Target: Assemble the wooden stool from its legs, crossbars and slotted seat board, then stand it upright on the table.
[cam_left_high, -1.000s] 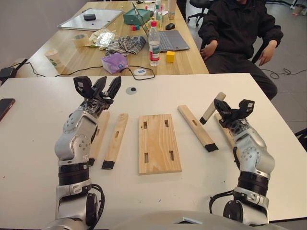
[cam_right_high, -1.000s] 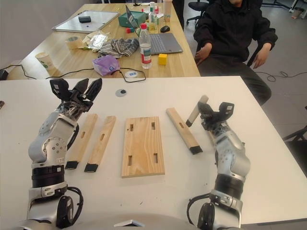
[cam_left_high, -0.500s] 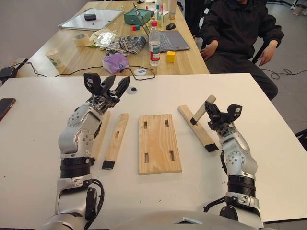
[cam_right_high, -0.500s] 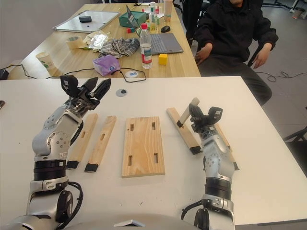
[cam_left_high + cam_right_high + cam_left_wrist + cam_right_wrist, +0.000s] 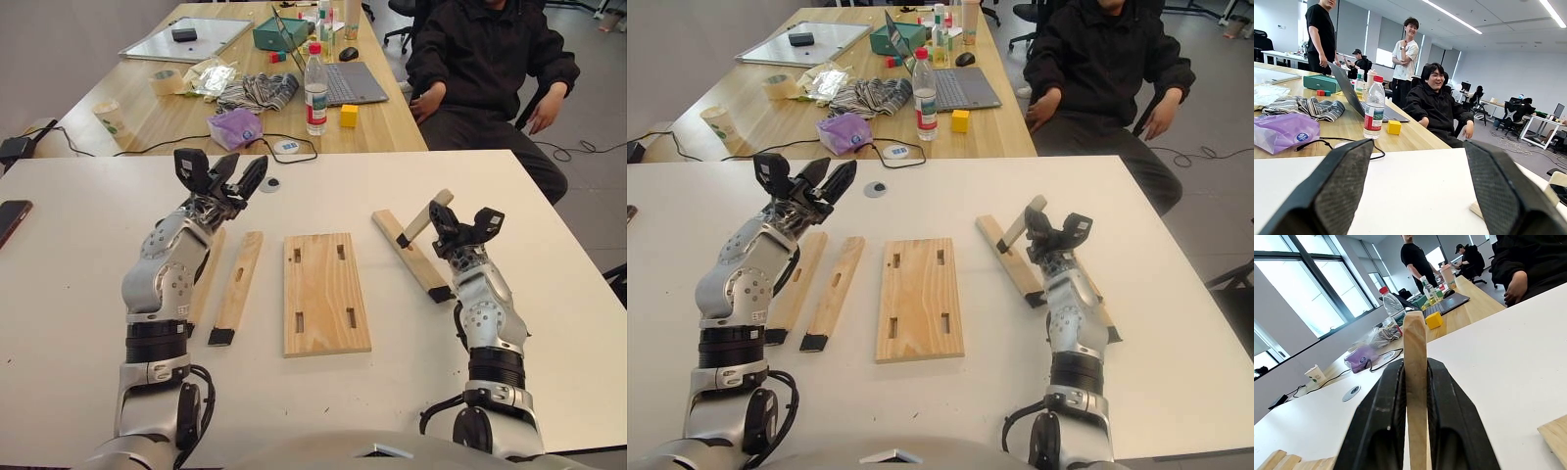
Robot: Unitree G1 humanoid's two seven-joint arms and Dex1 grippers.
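My right gripper (image 5: 1414, 377) is clamped hard on a crossbar (image 5: 1415, 352), a slim, pale, square-edged stick of bare wood pinched flat between the two black fingers (image 5: 1382, 406). From the head camera I see that crossbar (image 5: 421, 221) tilted up off the white table (image 5: 78, 294), its dark lower end over the far end of a stool leg (image 5: 413, 253); I cannot tell whether the two touch. That leg lies flat at a slant, light wood with a slot in its face and a black cap at its near end. Another leg (image 5: 1107, 328) lies mostly under my right forearm. My left gripper (image 5: 227, 179) hovers above the table, spread wide with nothing between its textured black pads (image 5: 1337, 191). Just below it two more legs (image 5: 236, 284) (image 5: 206, 274) lie side by side, close together, slotted and black-capped at the near ends. The seat board (image 5: 325, 291) lies flat in the middle, between both arms, a rectangular plank with visible grain and four small rectangular slots. There is bare tabletop in front of the board and between it and the legs on either side. A round grommet (image 5: 269, 184) sits near the table's far edge, and a phone (image 5: 10, 220) lies at its left edge.
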